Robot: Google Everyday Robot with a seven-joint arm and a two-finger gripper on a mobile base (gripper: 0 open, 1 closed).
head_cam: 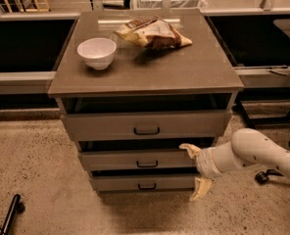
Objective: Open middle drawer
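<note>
The grey-brown cabinet (145, 77) has three drawers. The middle drawer (130, 159) is the second one, with a low flat front and a small dark bar handle (147, 164) at its centre. A dark gap shows above its front. My gripper (195, 172) is at the right end of the middle drawer's front, on a white arm (255, 153) coming from the right. Its two cream fingers (189, 149) are spread wide, one at the drawer's top edge and one down by the lowest drawer. It holds nothing.
The top drawer (146, 125) has a taller front and wider handle. The lowest drawer (142, 183) sits below. A white bowl (97, 52) and a snack bag (152, 33) lie on the cabinet top. Low shelving flanks both sides. A chair castor (260, 177) is at right.
</note>
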